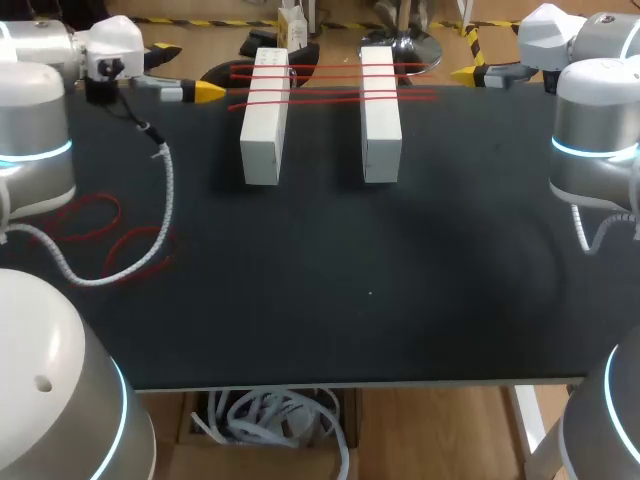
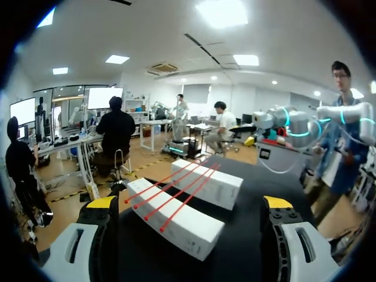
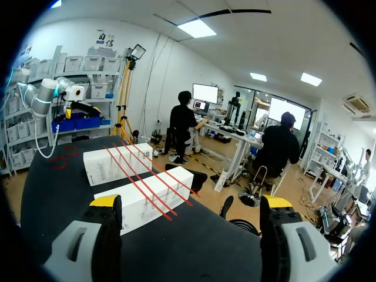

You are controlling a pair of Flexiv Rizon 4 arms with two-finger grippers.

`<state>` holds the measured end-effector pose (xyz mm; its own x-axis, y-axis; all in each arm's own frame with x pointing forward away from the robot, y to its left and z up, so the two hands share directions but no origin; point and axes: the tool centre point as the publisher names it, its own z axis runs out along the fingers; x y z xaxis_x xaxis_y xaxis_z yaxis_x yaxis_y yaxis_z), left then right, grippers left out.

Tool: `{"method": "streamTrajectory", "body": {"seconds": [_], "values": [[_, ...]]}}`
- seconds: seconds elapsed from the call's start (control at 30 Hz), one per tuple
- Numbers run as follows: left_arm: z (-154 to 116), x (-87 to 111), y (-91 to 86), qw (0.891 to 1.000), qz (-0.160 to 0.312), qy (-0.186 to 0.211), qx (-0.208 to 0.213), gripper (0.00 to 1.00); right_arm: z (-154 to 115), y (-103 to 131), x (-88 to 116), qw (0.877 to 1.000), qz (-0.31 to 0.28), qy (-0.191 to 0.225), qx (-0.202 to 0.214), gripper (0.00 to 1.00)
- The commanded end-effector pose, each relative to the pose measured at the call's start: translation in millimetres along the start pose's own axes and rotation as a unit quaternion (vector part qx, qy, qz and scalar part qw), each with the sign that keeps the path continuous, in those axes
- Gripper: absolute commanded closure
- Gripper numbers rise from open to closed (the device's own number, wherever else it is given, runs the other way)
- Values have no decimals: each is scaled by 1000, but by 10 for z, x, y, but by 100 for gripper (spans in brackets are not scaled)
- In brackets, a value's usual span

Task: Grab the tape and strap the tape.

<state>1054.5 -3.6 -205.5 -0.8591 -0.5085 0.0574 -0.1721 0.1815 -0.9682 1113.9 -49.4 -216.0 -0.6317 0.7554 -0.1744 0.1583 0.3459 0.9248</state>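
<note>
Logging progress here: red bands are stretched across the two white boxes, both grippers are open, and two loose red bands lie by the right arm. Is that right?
One slip: the head view shows the loose red bands lying by the left arm, not the right. The rest stands: stretched bands across the white boxes, left gripper and right gripper open.

Broad matte black table (image 1: 400, 300) surface

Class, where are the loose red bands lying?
Head view: the two loose bands lie on the table's left side, beside the white cable, apart from the boxes.
</note>
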Motion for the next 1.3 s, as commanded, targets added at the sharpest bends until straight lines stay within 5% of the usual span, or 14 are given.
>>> {"method": "streamTrajectory", "body": {"seconds": [0.03, 0.43, 0.57, 0.87, 0.97, 1.0, 1.03, 1.13, 1.3], "values": [[-221, 31, 24, 990, 55, 115, 64, 0, -1, -3, -7, 1000, 0, 1, 0, 0], [-221, 31, 24, 990, 55, 115, 64, 0, -1, -3, -7, 1000, 0, 1, 0, 0], [-144, -88, -80, 974, 126, 178, 61, 0, -1, -3, -7, 1000, 0, 1, 0, 0], [104, -248, -18, 949, 168, 258, 64, 0, -1, -3, -7, 1000, 0, 1, 0, 0], [180, -287, 27, 944, 169, 276, 64, 26, -1, -3, -7, 1000, 0, 1, 0, 0], [193, -295, 40, 943, 169, 279, 64, 49, -1, -3, -7, 1000, 0, 1, 0, 0], [217, -315, 74, 943, 166, 280, 64, 59, -1, -3, -7, 1000, 0, 1, 0, 0], [264, -353, 138, 942, 162, 287, 63, 66, -1, -3, -7, 1000, 0, 1, 0, 0], [346, -399, 225, 940, 157, 297, 60, 64, -1, -3, -7, 1000, 0, 1, 0, 0]]}}
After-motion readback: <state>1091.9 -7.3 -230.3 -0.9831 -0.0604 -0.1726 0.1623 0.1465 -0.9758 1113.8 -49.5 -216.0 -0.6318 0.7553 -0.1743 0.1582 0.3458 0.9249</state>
